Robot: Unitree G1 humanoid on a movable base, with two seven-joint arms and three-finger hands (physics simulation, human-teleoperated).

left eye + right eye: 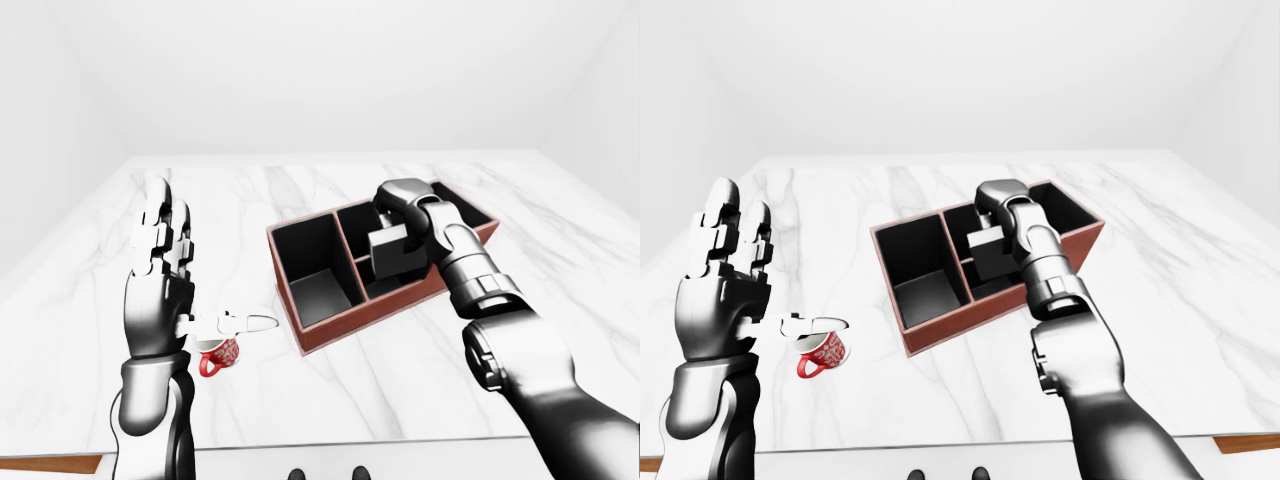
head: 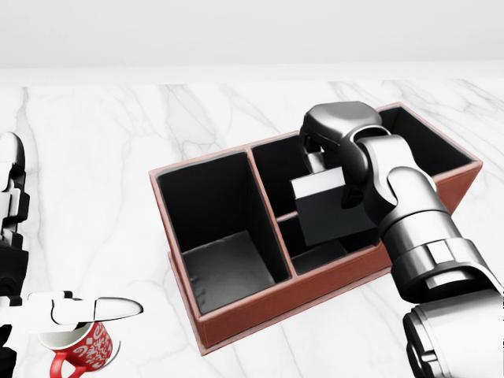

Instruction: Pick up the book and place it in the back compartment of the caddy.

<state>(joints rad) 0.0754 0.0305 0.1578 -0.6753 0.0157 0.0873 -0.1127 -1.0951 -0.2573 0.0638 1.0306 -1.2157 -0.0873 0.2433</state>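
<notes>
Overhead, white walls enclose the marble table (image 1: pixel 330 370) bearing the caddy (image 2: pixel 260 307).

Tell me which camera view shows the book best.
The head view: there the book is largest, a grey slab held by the right hand over the caddy, its flat face clearly visible. The left-eye and right-eye views show the same book smaller and farther off, partly hidden behind the right arm.

head view: close, looking down on the caddy (image 2: pixel 236 315) and right hand (image 2: pixel 335 138); left fingers cut at its left edge | eye views: farther off, looking down over both arms and the whole table (image 1: pixel 330 180); all three share caddy, right hand and mug (image 1: pixel 823 352)
</notes>
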